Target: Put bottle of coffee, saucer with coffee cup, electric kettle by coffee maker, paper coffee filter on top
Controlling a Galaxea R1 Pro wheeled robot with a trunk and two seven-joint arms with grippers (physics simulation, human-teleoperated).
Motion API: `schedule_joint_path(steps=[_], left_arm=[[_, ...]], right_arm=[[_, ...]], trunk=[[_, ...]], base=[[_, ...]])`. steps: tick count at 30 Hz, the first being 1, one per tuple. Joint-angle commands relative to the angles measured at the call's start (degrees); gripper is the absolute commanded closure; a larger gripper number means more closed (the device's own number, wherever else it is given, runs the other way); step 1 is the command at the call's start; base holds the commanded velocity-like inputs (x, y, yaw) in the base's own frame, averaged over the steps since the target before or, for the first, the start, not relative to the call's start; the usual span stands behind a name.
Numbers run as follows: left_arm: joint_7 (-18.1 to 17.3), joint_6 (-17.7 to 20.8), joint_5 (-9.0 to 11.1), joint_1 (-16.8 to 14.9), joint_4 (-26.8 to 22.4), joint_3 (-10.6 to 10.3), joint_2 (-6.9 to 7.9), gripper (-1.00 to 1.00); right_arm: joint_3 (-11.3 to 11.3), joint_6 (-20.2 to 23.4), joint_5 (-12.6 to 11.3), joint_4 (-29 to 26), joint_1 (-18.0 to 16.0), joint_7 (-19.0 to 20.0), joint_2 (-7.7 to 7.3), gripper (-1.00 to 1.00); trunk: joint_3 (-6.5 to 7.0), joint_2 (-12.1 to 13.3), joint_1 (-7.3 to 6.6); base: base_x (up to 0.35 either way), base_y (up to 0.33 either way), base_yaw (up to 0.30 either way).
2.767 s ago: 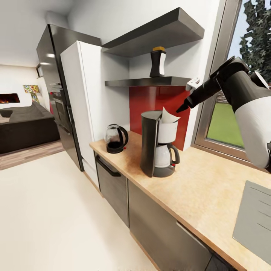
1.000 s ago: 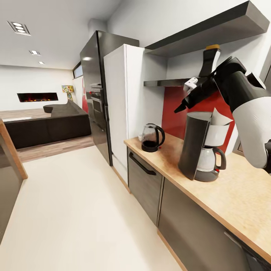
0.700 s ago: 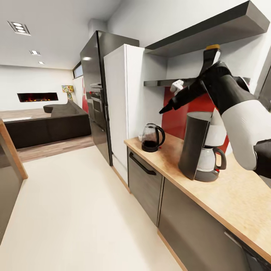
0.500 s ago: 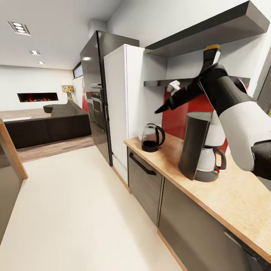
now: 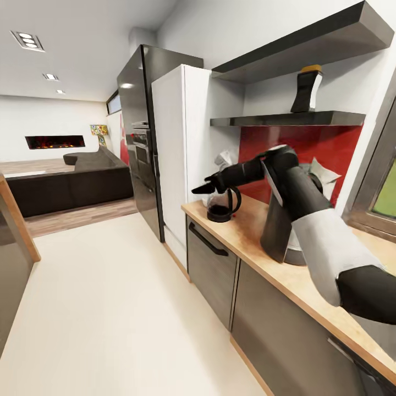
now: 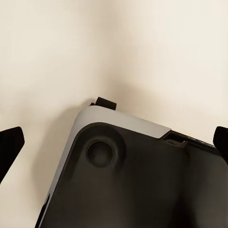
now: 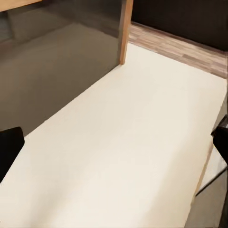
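Head view: my right gripper [image 5: 201, 189], jaws apart and empty, hangs beside the kettle [image 5: 222, 203]; a careless sweep could topple it.

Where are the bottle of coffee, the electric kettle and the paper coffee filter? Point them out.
bottle of coffee [image 5: 307, 91], head view, dark body.
electric kettle [image 5: 222, 210], head view, black base.
paper coffee filter [image 5: 324, 175], head view, white paper cone.
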Motion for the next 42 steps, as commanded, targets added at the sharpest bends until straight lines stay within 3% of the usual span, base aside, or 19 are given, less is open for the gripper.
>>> schedule_joint_path(steps=[1, 5, 6, 11, 13, 17, 19, 20, 22, 23, 26, 27, 30, 31, 36, 42], left_arm=[[-0.1, 0.0, 0.6, 0.0, -0.1, -0.1, -0.01, -1.00], [-0.1, 0.0, 0.6, 0.0, -0.1, -0.1, -0.01, -1.00], [-0.1, 0.0, 0.6, 0.0, -0.1, -0.1, -0.01, -1.00], [-0.1, 0.0, 0.6, 0.0, -0.1, -0.1, -0.01, -1.00], [-0.1, 0.0, 0.6, 0.0, -0.1, -0.1, -0.01, -1.00], [-0.1, -0.1, 0.6, 0.0, -0.1, -0.1, -0.01, -1.00], [-0.1, -0.1, 0.6, 0.0, -0.1, -0.1, -0.01, -1.00], [-0.1, -0.2, 0.6, 0.0, -0.1, -0.1, -0.01, -1.00], [-0.1, -0.2, 0.6, 0.0, -0.2, -0.1, -0.01, -1.00], [-0.1, -0.2, 0.7, 0.0, -0.3, -0.1, -0.01, -1.00], [-0.1, -0.2, 0.8, 0.0, -0.5, -0.1, -0.01, -1.00], [-0.1, -0.2, 0.8, 0.0, -0.6, 0.0, 0.01, -1.00], [-0.1, -0.1, 0.8, 0.0, -0.7, 0.4, 0.02, -1.00], [-0.1, -0.1, 0.9, 0.0, -0.8, 0.6, 0.01, -1.00], [-0.3, -0.1, 1.1, 0.0, -0.9, 1.0, -0.01, -1.00], [-0.5, -0.2, 1.2, 0.0, -0.8, 1.3, -0.01, -1.00]], right_arm=[[0.0, 0.8, 0.2, -2.9, 1.9, -0.4, 0.66, -1.00], [0.0, 4.4, -1.7, -11.6, 8.6, -2.0, 2.13, -1.00], [0.0, 5.6, -3.3, -14.8, 11.8, -2.4, 2.50, -1.00], [0.0, 6.3, -7.5, -20.6, 21.6, -3.0, 2.90, -1.00], [0.0, -0.7, -8.9, -22.3, 33.3, -2.9, 2.69, -1.00], [0.0, -4.6, -8.9, -22.4, 41.3, -2.9, 2.21, -1.00], [0.0, -5.8, -8.8, -22.1, 45.8, -3.1, 1.07, -1.00], [0.0, -8.7, -8.7, -20.9, 49.8, -3.3, 0.10, -1.00], [-0.1, -15.1, -8.7, -16.3, 53.9, -3.3, -0.91, -1.00], [-0.2, -20.1, -8.7, -10.6, 55.7, -3.3, -2.55, -1.00], [-0.2, -26.9, -8.7, -0.6, 57.5, -3.7, -5.22, -1.00], [-0.2, -31.0, -8.8, 5.4, 58.0, -4.4, -6.29, -1.00], [-0.2, -37.2, -8.8, 14.0, 58.4, -5.7, -7.32, -1.00], [-0.2, -41.2, -8.8, 19.2, 58.6, -6.5, -7.76, -1.00], [-0.2, -49.9, -8.8, 32.1, 58.8, -8.6, -8.53, -1.00], [-0.1, -53.9, -8.8, 41.7, 58.9, -12.8, -9.15, -1.00]], trunk=[[-0.05, 0.0, 0.00], [-0.05, 0.0, 0.00], [-0.05, 0.0, 0.00], [-0.05, 0.0, 0.00], [-0.05, 0.0, 0.00], [-0.05, 0.0, 0.00], [-0.05, 0.0, 0.00], [-0.05, 0.0, 0.00], [-0.05, 0.0, 0.00], [-0.05, 0.0, 0.00], [-0.05, 0.0, 0.00], [-0.05, 0.0, 0.00], [-0.05, 0.0, 0.00], [-0.05, 0.0, 0.00], [-0.05, 0.0, 0.00], [-0.05, 0.0, 0.00]], base=[[0.000, 0.000, 0.000], [0.000, 0.000, 0.000], [0.000, 0.000, 0.000], [0.000, 0.000, 0.000], [0.000, 0.000, 0.000], [0.000, 0.000, 0.000], [0.000, 0.000, 0.000], [0.000, 0.000, 0.000], [0.000, 0.000, 0.000], [0.000, 0.000, 0.000], [0.000, 0.000, 0.000], [0.000, 0.000, 0.000], [0.000, 0.000, 0.000], [0.000, 0.000, 0.000], [0.000, 0.000, 0.000], [0.000, 0.000, 0.000]])
